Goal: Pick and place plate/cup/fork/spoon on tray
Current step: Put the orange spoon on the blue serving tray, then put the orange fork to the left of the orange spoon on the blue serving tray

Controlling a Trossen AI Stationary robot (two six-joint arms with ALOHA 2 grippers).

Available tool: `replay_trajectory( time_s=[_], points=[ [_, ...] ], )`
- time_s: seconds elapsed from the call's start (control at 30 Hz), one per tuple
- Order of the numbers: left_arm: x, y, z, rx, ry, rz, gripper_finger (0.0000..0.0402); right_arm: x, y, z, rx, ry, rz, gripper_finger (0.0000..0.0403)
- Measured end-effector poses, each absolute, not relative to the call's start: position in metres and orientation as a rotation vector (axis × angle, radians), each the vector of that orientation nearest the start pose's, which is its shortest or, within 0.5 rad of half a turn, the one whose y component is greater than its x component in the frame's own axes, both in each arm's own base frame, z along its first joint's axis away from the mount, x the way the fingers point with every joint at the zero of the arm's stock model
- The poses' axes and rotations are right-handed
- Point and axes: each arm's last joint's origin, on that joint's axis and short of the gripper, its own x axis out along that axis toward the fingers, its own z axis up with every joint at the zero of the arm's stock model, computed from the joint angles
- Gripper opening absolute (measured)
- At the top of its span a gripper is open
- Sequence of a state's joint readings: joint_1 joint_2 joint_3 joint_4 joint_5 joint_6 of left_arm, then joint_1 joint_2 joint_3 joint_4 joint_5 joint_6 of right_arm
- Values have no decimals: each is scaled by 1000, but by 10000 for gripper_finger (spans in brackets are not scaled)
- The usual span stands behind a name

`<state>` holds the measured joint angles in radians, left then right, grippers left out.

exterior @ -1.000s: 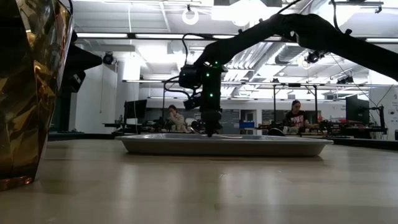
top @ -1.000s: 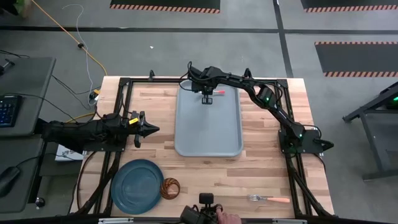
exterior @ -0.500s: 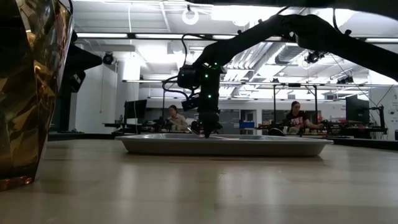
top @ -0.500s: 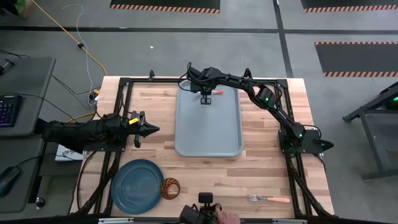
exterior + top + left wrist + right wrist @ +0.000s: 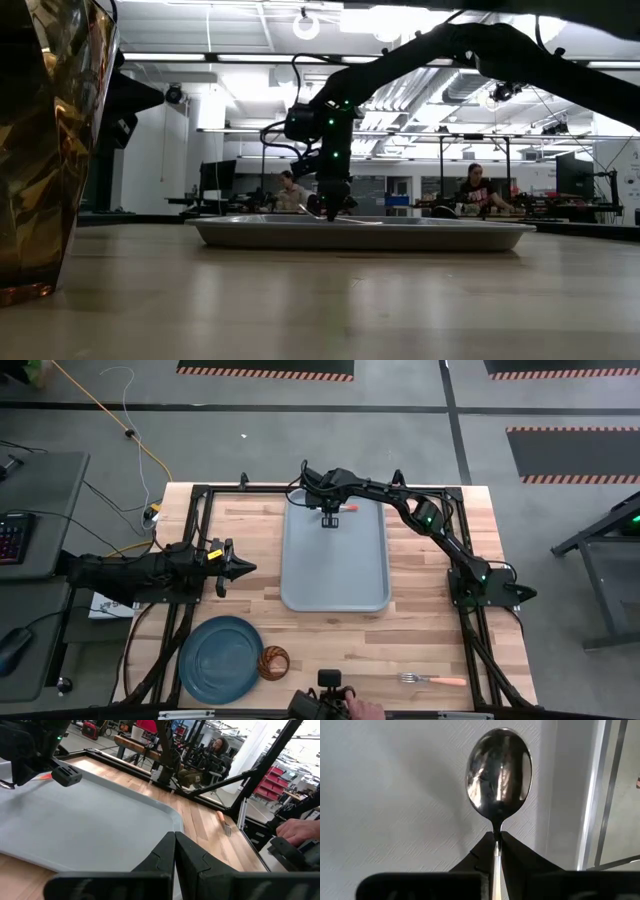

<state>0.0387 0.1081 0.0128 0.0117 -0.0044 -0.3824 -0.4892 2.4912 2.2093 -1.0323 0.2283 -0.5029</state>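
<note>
My right gripper [image 5: 331, 518] hangs over the far end of the pale grey-blue tray [image 5: 335, 565], shut on the spoon [image 5: 499, 772]. The spoon's silver bowl faces up over the tray floor, and its orange-red handle [image 5: 350, 507] sticks out beside the fingers. My left gripper [image 5: 238, 568] is shut and empty, left of the tray. The teal plate [image 5: 218, 658] and the amber cup [image 5: 274, 662] rest on the table at the near left. The fork [image 5: 435, 680] lies at the near right. My right gripper pinches the spoon's thin neck [image 5: 496, 834], just behind the bowl, between its two fingers. The fingers come from above, pointing down, and lie across the spoon. The spoon lies about level, low over the tray. I cannot tell whether it touches the tray floor.
A person's hand [image 5: 300, 827] is at the table's near edge, by a black camera mount [image 5: 332, 685]. The dark frame rails run along the table's left and right sides. The cup [image 5: 45, 150] stands close in front of the low camera.
My right gripper has shifted slightly toward the table's left over the tray's far end. It stays shut on the spoon.
</note>
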Motion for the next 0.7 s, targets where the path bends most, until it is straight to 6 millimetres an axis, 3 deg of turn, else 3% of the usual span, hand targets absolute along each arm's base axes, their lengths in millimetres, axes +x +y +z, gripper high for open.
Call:
replay_trajectory(
  time_s=[0.57,0.7],
  points=[
    [103,4,160,-383,74,59,1,445,-244,161,-235,1426,-269,67],
    [103,4,160,-384,74,59,1,446,-244,174,-237,1423,-271,95]
  ],
)
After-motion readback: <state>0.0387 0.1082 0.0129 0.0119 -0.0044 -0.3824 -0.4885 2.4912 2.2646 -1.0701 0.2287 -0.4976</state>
